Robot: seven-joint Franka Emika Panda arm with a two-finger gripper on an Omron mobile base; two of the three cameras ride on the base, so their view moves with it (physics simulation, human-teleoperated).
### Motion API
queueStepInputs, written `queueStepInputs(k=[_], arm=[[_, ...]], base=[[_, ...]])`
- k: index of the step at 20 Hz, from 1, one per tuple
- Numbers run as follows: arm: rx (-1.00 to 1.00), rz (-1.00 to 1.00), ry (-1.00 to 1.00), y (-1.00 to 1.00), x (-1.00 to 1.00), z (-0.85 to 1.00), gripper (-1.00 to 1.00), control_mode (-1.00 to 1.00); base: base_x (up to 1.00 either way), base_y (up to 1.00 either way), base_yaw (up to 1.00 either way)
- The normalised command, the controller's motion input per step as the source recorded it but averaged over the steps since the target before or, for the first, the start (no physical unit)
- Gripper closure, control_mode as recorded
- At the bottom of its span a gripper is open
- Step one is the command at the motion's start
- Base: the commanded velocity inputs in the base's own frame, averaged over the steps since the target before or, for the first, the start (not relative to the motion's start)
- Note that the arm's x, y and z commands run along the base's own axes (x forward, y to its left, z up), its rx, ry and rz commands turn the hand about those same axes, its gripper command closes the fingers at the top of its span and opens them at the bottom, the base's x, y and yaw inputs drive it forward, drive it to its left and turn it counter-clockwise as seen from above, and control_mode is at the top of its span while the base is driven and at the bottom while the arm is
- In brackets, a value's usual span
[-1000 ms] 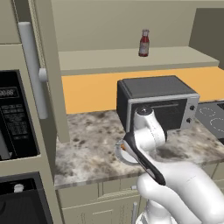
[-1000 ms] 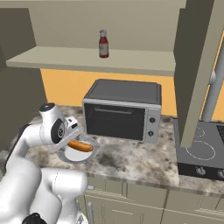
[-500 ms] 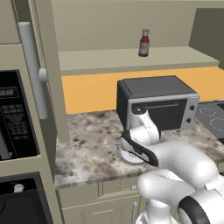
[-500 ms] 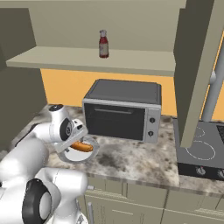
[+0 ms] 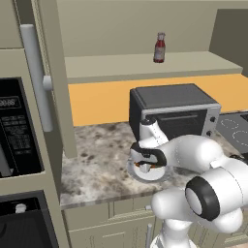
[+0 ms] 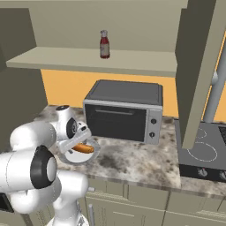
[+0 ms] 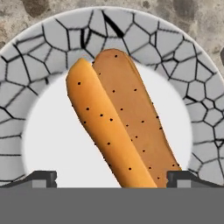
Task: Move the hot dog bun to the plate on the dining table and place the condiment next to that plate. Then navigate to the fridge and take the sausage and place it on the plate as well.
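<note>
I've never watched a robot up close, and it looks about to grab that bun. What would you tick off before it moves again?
1. Bun lying on the plate, in plain sight: ok.
2. Gripper over the bun, fingers spread to either side of it: ok.
3. Fingers low enough to close on the bun: cannot tell; they seem above it.
4. Bun lined up with the gap between the fingers: ok, though it lies slanted and sits nearer one finger.
5. Room beside the toaster oven for the arm to lift away: ok, from the right base view.
6. Ketchup bottle upright on the shelf, ready for later: ok.
</note>
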Motion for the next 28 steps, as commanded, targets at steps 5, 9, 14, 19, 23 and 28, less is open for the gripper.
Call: queueStepInputs(k=[5,9,14,19,23,28], arm=[[0.0,0.01,-0.01,-0.01,0.05,-0.03,-1.0,-1.0],[0.0,0.01,0.0,0.0,0.04,-0.15,-1.0,-1.0],[0.0,0.02,0.0,0.0,0.0,-0.21,-1.0,-1.0],[-0.02,0.04,0.01,0.0,0.0,-0.24,1.0,-1.0],[0.0,0.05,0.0,0.0,0.0,-0.07,1.0,-1.0],[0.05,0.0,-0.06,-0.11,-0.33,0.02,1.0,-1.0]], base=[[0.0,0.0,0.0],[0.0,0.0,0.0],[0.0,0.0,0.0],[0.0,0.0,0.0],[0.0,0.0,0.0],[0.0,0.0,0.0]])
